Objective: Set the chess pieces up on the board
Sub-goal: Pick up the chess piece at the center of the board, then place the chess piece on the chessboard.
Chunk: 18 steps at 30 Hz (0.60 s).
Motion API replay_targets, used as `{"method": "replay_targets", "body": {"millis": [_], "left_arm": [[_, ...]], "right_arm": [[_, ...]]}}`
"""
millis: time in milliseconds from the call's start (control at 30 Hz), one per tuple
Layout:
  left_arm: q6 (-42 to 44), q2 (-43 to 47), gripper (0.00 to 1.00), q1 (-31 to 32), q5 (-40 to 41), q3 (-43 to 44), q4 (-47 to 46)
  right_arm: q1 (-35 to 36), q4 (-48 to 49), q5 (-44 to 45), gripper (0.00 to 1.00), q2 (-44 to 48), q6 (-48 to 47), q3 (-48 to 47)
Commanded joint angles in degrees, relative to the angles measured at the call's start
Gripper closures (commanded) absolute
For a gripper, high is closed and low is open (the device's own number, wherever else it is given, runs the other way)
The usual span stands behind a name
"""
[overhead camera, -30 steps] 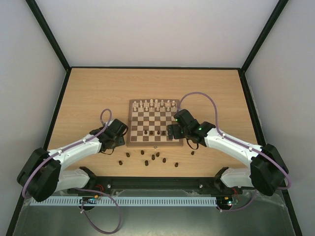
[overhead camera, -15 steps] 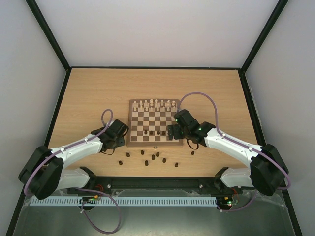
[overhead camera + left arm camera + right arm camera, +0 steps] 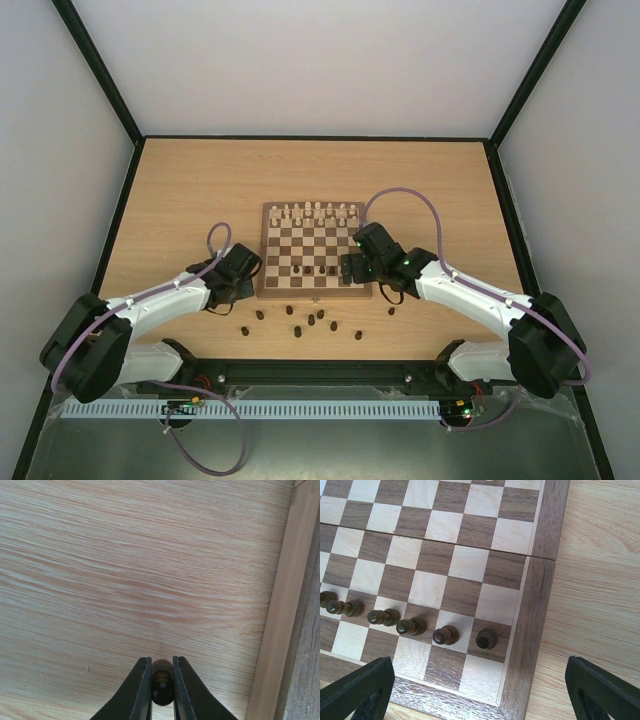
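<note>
- Pale wood-grain table (image 3: 180,200) fills a white-walled cell, with the board (image 3: 315,250) at its middle and both arms reaching in from the near edge.
- Cream-white pieces (image 3: 318,211) line the board's far edge. A row of dark pawns (image 3: 410,626) stands one rank in from the near edge, towards the right corner.
- More of the chess pieces (image 3: 312,321) lie scattered on the table between the board and the arm bases.
- In the left wrist view, the left gripper (image 3: 160,662) is pinched shut on one dark piece (image 3: 162,687), which sits between the fingertips just over bare table.
- Which way that piece's long axis runs is hard to tell; only a rounded end shows.
- The board's border (image 3: 280,605) runs just to the right of the left claw, so the carry should go rightward onto the squares.
- The right gripper (image 3: 479,662) hangs over the near right corner with its jaws spread wide and nothing between them.
- The left arm already has the piece, so placing it is likely that arm's job.
</note>
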<state>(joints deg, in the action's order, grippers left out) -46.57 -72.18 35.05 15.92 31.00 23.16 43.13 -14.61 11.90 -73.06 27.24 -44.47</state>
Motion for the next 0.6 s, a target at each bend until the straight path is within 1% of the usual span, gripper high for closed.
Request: {"method": "replay_targets", "body": {"millis": [0, 133, 233, 400, 567], "left_arm": [[0.58, 1.3, 0.94, 0.48, 1.55, 2.97, 4.51], [2.19, 2.22, 0.94, 2.04, 2.26, 8.65, 8.36], [3.26, 1.24, 0.94, 4.0, 2.21, 13.42, 10.08], [4.12, -3.31, 0.92, 8.11, 1.96, 19.87, 10.1], [4.73, -8.85, 0.91, 10.31, 1.62, 22.18, 7.62]], "right_arm": [[0.11, -0.15, -0.29, 0.06, 0.54, -0.44, 0.78], [0.11, -0.15, -0.11, 0.06, 0.24, -0.35, 0.74], [0.11, -0.15, 0.22, 0.06, 0.11, -0.35, 0.65], [0.11, -0.46, 1.48, 0.06, -0.07, -0.15, 0.61], [0.11, -0.76, 3.16, 0.06, 0.01, 0.26, 0.7]]}}
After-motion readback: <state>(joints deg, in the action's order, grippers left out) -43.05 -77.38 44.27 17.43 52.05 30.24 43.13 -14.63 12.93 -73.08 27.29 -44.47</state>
